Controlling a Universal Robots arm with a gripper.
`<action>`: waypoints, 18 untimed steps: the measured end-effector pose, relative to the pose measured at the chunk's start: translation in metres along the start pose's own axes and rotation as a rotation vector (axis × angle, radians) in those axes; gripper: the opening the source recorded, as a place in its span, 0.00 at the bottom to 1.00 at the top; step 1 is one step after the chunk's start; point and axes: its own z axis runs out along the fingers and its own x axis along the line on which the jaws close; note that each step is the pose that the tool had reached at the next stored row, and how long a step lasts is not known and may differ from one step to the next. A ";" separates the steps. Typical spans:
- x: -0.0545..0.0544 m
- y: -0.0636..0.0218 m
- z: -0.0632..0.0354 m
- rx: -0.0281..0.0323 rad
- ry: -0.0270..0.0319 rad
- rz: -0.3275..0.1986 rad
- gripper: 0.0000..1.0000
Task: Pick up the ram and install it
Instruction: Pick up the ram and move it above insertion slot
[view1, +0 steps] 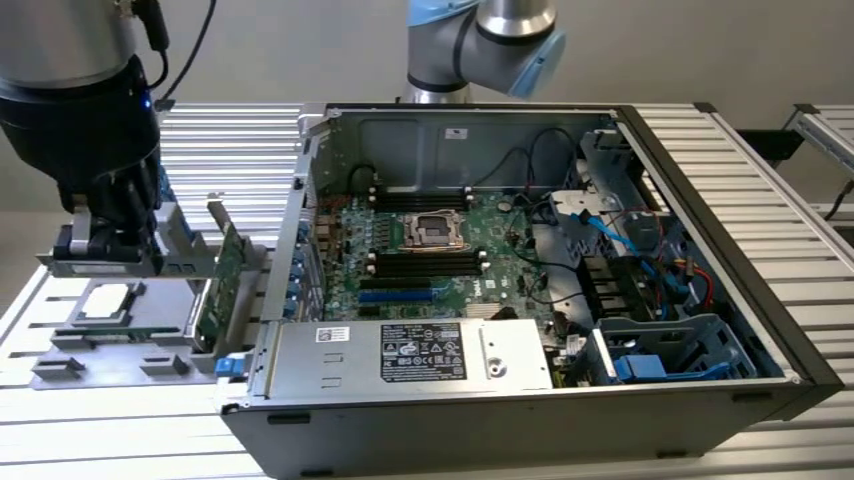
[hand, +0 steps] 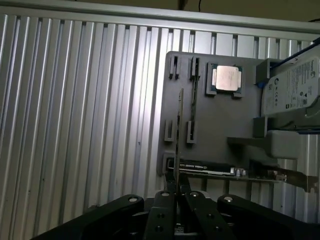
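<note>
Ram (hand: 178, 140) sat pinched between the two fingers (hand: 162, 210) of your gripper (hand: 178, 196), which had closed down narrow on the middle part of the stick, over the grey holder plate (hand: 220, 120). You had it on edge, its long side running away from the wrist. I judge that was because the plate's upright cradles keep such a thin board standing, and an edge-on hold suits a narrow slot. Its lower edge was well clear of the plate.

Seen edge-on, it showed as a slim dark sliver, straight and unbent, with its chips and green faces turned away. On the plate beside it a square processor (hand: 226, 79) lay flat in its own recess. The much larger expansion card (hand: 205, 169) stood on edge along the plate's border nearest the computer case. A hard drive (hand: 292, 92) rested at the side of the plate away from the bare counter (hand: 75, 125). The open computer case (view1: 534, 130) stood just beside the plate, its dark memory slots (view1: 424, 262) uncovered.
</note>
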 end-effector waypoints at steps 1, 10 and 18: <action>0.000 -0.0040 -0.0035 -0.0014 0.0000 0.000 0.14; 0.003 -0.0404 -0.0338 -0.0113 -0.0009 0.000 0.14; 0.005 -0.0742 -0.0554 -0.0174 -0.0011 0.000 0.14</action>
